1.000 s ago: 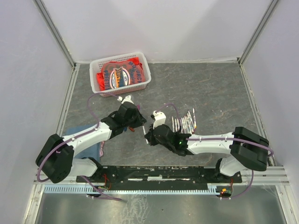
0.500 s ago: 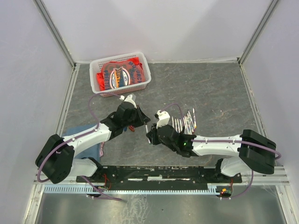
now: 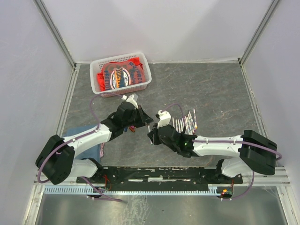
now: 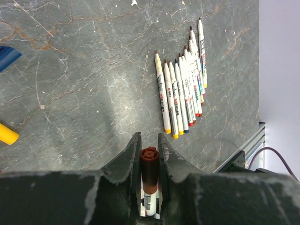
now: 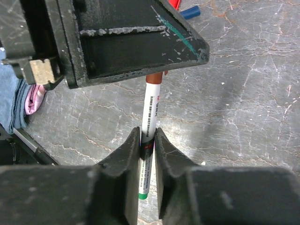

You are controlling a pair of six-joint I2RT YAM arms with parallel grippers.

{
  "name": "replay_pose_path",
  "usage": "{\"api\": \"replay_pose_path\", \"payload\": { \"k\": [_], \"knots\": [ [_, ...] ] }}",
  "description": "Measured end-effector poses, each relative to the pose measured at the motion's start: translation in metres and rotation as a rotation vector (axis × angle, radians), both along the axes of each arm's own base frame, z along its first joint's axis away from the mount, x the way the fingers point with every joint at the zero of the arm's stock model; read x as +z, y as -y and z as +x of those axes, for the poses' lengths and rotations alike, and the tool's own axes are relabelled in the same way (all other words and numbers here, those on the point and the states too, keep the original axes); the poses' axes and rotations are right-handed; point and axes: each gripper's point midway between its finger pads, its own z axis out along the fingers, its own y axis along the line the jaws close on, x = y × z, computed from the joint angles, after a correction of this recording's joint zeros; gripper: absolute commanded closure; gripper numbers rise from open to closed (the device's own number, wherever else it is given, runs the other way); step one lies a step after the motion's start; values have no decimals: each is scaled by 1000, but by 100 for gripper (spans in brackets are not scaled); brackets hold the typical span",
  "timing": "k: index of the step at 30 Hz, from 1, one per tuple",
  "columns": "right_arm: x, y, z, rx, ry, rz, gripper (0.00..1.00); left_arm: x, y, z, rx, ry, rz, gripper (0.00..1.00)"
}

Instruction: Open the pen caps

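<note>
Left gripper [image 4: 149,140] is pinching the brown cap [image 4: 150,161] (likely light, stiff, slippery); right gripper [image 5: 147,135] is clamping the white barrel [image 5: 151,105].

Left pincer [image 3: 146,123] has edged right across the counter [image 3: 211,89], closing on the right pincer [image 3: 151,136]; the right arm's elbow [image 3: 257,152] has swung farther right

- Grey marbled tabletop [image 4: 70,70]: smooth, stone-like, faint shine.
- Small brown plastic pen cap [image 4: 150,164]: smooth, slightly glossy.
- Black left hand [image 4: 149,139]: matt, scuffed plastic.
</note>
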Motion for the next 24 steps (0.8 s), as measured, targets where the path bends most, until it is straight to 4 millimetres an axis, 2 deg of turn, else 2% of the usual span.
{"api": "replay_pose_path", "payload": {
  "k": [1, 2, 7, 13, 17, 24],
  "knots": [
    [0, 0, 0, -1, 0, 0, 96, 0, 0, 0, 0, 1, -1, 97],
    [0, 1, 1, -5, 0, -2, 98, 0, 0, 1, 2, 2, -1, 97],
    [-7, 7, 4, -24, 2, -37, 99, -5, -1, 5, 16, -8, 17, 97],
    [-25, 11, 15, -65, 18, -119, 99, -25, -3, 19, 89, -73, 109, 97],
    [-31, 9, 24, -93, 32, -170, 99, -32, -6, 30, 159, -99, 146, 97],
    [-42, 21, 36, -159, 44, -236, 99, -44, 8, 46, 189, -130, 238, 97]
  ]
}}
